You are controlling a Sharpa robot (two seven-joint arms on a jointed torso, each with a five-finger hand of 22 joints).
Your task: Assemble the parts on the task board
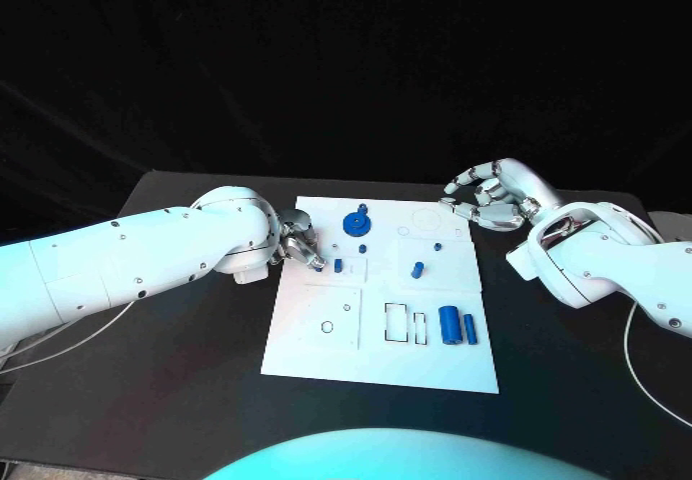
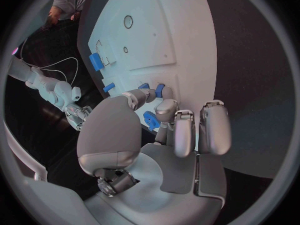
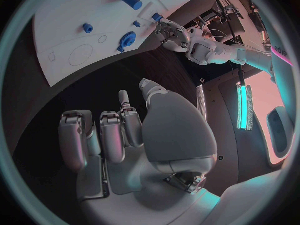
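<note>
The white task board (image 1: 382,345) lies mid-table. On it are a blue gear-shaped part (image 1: 356,220), four small blue parts (image 1: 362,245) (image 1: 339,265), a blue peg (image 1: 417,268) and two blue cylinders (image 1: 450,323) side by side. My left hand (image 1: 300,246) hovers over the board's left edge, thumb and fingers apart, fingertips at the nearest small part, which sits between them. In the left wrist view the left hand (image 2: 162,125) partly hides the gear-shaped part (image 2: 150,119). My right hand (image 1: 490,195) hangs off the board's far right corner, fingers curled in on nothing.
Black outlines and holes mark the board, among them an oval hole (image 1: 329,325) and rectangular slots (image 1: 404,322). The black table (image 1: 188,330) runs wide on both sides of the board. A cable (image 1: 635,360) trails beside my right arm.
</note>
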